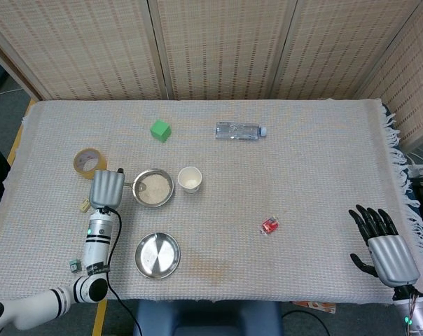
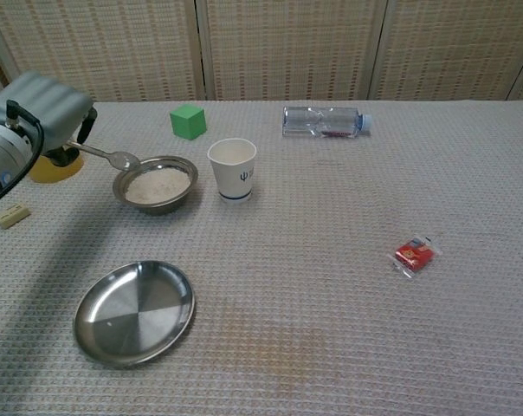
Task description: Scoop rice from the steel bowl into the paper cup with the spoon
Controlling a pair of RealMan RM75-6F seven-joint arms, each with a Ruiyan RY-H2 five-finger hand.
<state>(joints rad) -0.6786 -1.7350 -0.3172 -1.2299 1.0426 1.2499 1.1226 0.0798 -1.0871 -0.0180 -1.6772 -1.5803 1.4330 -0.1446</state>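
The steel bowl point(image 1: 153, 188) point(image 2: 156, 184) holds white rice and sits left of centre on the cloth. Just to its right stands the white paper cup point(image 1: 190, 179) point(image 2: 232, 170), upright. My left hand point(image 1: 106, 188) point(image 2: 41, 104) holds the metal spoon point(image 2: 110, 157) by its handle, raised off the table. The spoon's bowl hangs over the steel bowl's left rim, and it looks empty. My right hand point(image 1: 384, 241) hovers open above the table's right edge, far from everything, seen only in the head view.
An empty steel plate point(image 1: 157, 255) point(image 2: 135, 311) lies in front of the bowl. Yellow tape roll point(image 1: 89, 162), green cube point(image 1: 160, 130), clear bottle point(image 1: 239, 130) and a small red packet point(image 1: 269, 225) lie around. A small beige block point(image 2: 11, 215) lies near my left arm.
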